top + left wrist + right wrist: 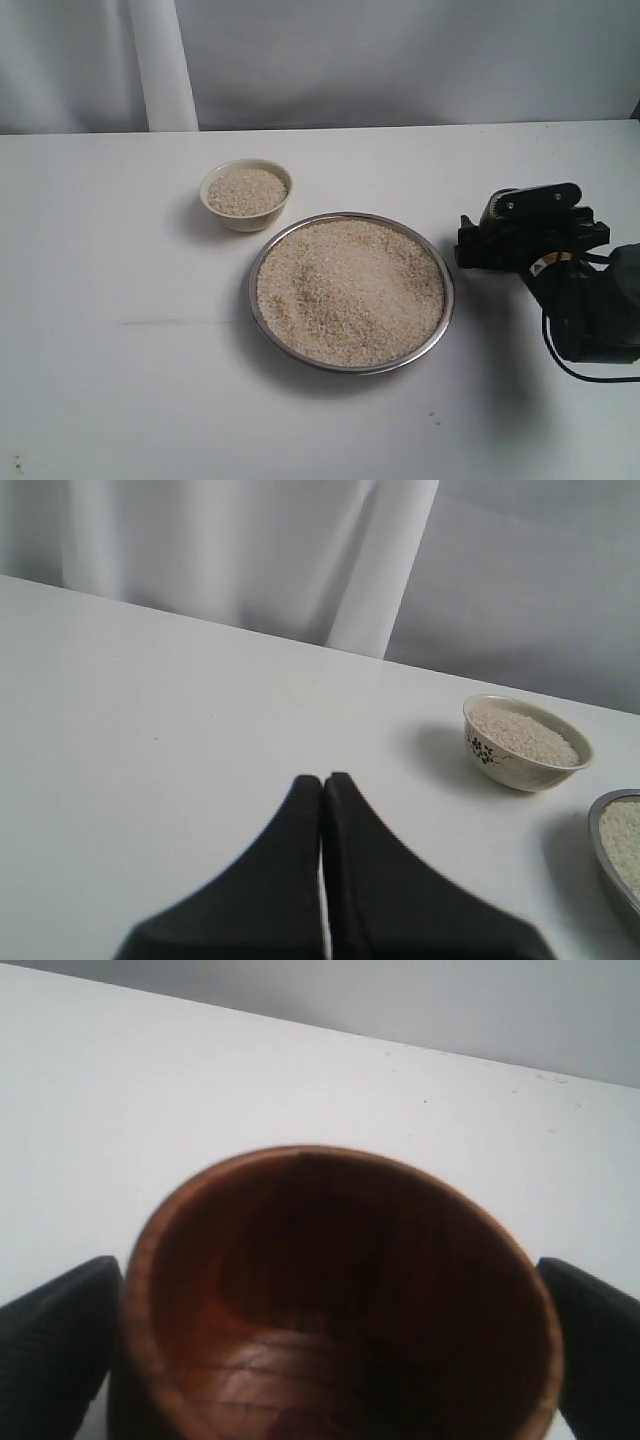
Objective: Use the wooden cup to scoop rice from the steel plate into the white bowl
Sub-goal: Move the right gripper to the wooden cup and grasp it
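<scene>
White worktop (120, 380) around — right hand (322, 1290) open around reddish-brown wooden cup (340, 1250) beside steel plate (253, 292) of rice (350, 290), white bowl (245, 221) beyond, left hand (322, 780) closed.

Shiny steel plate (253, 295), glossy wooden cup (340, 1290), glazed white bowl (247, 222), grainy rice (350, 290).

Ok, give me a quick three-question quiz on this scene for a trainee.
1. True or false: the bowl is empty.
2. What sits between the right fingers? A: a spoon. B: the cup. C: nothing.
3. Are the left fingers open or shut?

Key:
1. False: it holds rice.
2. B.
3. Shut.
</scene>
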